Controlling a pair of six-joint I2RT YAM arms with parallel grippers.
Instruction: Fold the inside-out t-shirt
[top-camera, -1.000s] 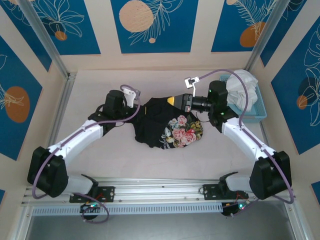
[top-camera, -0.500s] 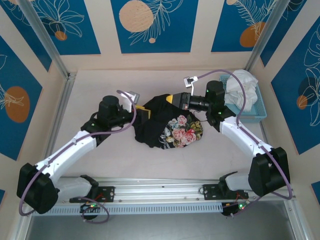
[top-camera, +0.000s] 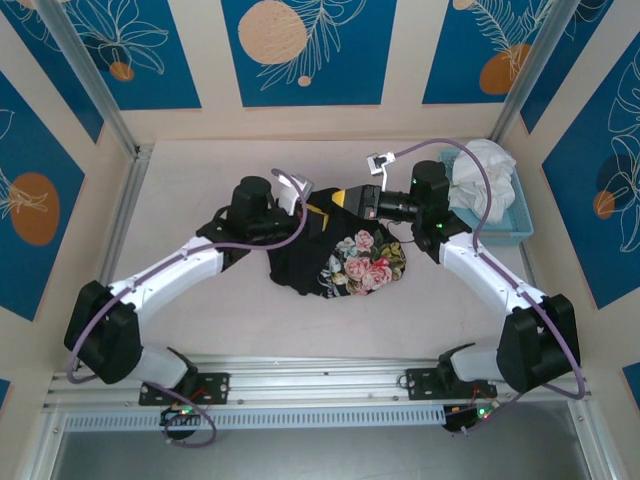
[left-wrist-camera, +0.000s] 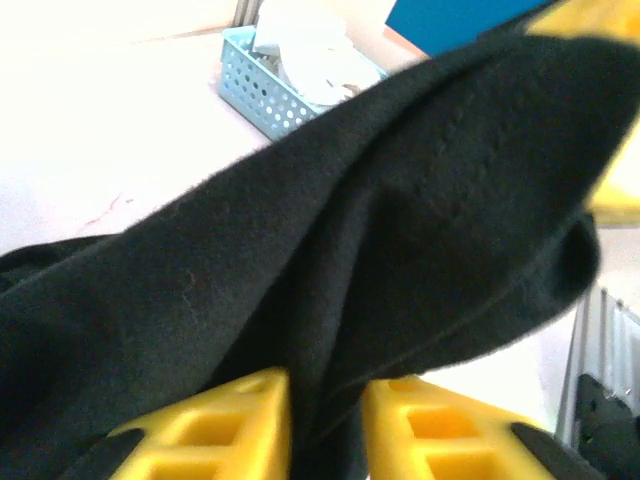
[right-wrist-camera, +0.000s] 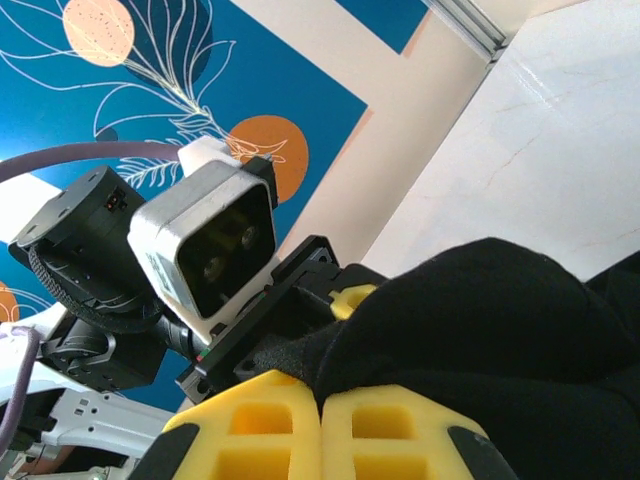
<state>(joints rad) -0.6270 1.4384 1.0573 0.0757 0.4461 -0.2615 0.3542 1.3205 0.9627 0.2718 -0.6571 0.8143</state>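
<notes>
The t-shirt (top-camera: 335, 255) lay bunched in the middle of the table (top-camera: 190, 170), floral print (top-camera: 368, 258) up. No fold looked made; flattening and all the folding remained, I judged. The left gripper (left-wrist-camera: 325, 390) was closed on a black fold; the right gripper (right-wrist-camera: 320, 395) pinched the cloth, fingers together. White lettering (top-camera: 328, 272) by the print was too small to read
</notes>
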